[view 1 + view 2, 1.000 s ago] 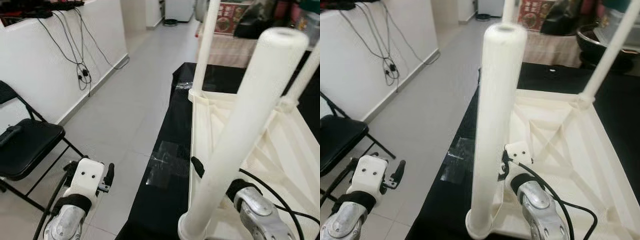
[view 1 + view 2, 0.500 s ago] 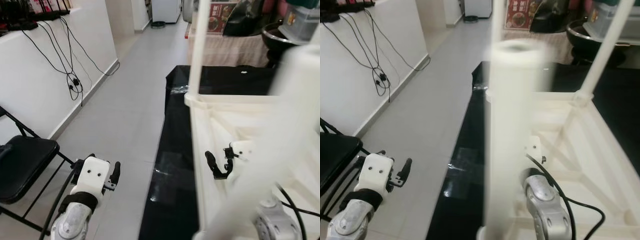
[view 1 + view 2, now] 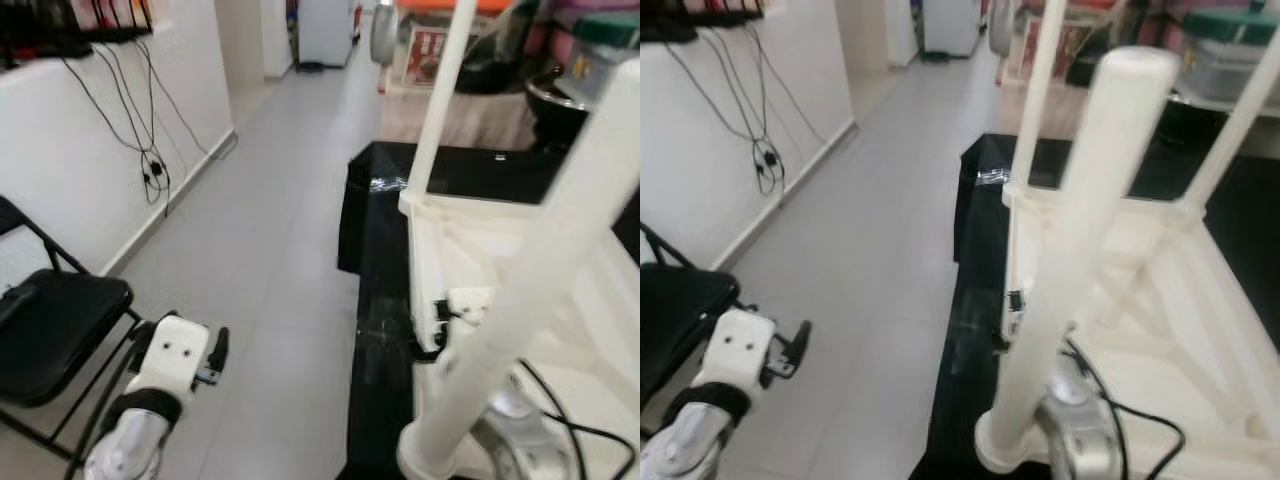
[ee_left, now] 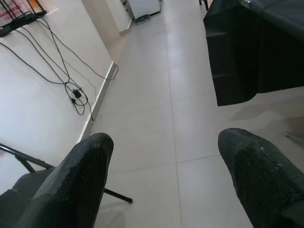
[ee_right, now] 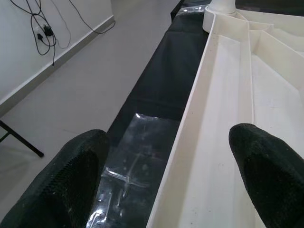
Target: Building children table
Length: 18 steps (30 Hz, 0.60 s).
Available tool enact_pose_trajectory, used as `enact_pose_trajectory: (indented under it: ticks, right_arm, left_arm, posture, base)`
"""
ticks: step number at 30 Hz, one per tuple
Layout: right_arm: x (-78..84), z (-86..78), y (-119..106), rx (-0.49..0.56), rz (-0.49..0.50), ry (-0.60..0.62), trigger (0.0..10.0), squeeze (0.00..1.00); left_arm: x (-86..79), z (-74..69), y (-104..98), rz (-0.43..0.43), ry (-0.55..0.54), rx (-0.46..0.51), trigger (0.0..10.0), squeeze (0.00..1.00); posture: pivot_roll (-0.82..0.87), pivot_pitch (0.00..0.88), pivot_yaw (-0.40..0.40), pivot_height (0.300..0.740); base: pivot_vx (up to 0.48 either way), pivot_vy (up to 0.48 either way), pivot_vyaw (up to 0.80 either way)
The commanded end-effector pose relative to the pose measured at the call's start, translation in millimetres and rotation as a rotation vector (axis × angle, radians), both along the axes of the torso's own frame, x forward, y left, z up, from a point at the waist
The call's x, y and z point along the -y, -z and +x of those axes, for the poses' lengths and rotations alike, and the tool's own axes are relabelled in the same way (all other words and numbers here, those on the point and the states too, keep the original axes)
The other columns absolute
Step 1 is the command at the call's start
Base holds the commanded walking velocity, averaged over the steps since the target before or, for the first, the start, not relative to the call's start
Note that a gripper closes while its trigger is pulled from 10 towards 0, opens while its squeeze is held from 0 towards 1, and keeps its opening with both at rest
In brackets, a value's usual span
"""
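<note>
A white children's table lies upside down, its frame (image 3: 425, 240) resting on a black-covered table (image 3: 375, 210). Its legs point up: a thick near leg (image 3: 520, 300) and a thinner far leg (image 3: 440, 100). My right gripper (image 3: 432, 330) is open at the frame's left rim, just behind the near leg. In the right wrist view the white rim (image 5: 190, 123) runs between the right gripper's (image 5: 173, 156) spread fingers. My left gripper (image 3: 215, 352) hangs open over the floor beside the table; in the left wrist view the gripper (image 4: 166, 145) has only tiles between its fingers.
A black folding chair (image 3: 50, 330) stands at the left by a white wall with dangling cables (image 3: 150, 165). Pale floor tiles (image 3: 270, 250) stretch between wall and table. Pots and containers (image 3: 560, 80) crowd the far end.
The head camera has shifted, so the near leg now leans across the right of the view. The right gripper stays at the frame's left rim; the left arm still hangs.
</note>
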State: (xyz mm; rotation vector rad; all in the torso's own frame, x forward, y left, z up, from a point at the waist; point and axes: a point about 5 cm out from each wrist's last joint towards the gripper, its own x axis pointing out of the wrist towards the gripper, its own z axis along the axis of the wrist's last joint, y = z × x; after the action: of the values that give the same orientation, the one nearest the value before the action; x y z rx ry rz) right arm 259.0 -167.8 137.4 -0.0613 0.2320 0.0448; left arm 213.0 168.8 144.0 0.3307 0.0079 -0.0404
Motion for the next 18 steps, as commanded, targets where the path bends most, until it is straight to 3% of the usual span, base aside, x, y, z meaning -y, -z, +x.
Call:
enact_pose_trajectory:
  ticks: [1,8,10,18]
  right_arm:
    - [-0.4,0.5,0,-0.01,0.001,0.006,10.0,0.0]
    - [2.9,4.6,-1,-0.003,-0.03,0.026,10.0,0.0]
    - [19.3,8.5,-2,0.004,-0.093,0.091,10.0,0.0]
    - [49.4,7.8,-4,0.02,-0.13,0.178,10.0,0.0]
  left_arm:
    - [-1.1,0.0,2,0.023,0.003,-0.009,10.0,0.0]
    - [-1.2,0.3,2,0.023,0.004,-0.01,10.0,0.0]
    - [-0.6,1.3,2,0.038,0.029,-0.006,10.0,0.0]
    - [7.3,-0.2,-2,0.027,0.158,0.01,10.0,0.0]
  posture:
    - [-0.03,0.109,-0.016,0.74]
    - [-0.03,0.11,-0.016,0.74]
    - [-0.03,0.108,-0.014,0.74]
    - [-0.03,0.106,-0.012,0.74]
  base:
    - [0.0,0.0,0.0]
    - [0.0,0.0,0.0]
    - [0.0,0.0,0.0]
    - [0.0,0.0,0.0]
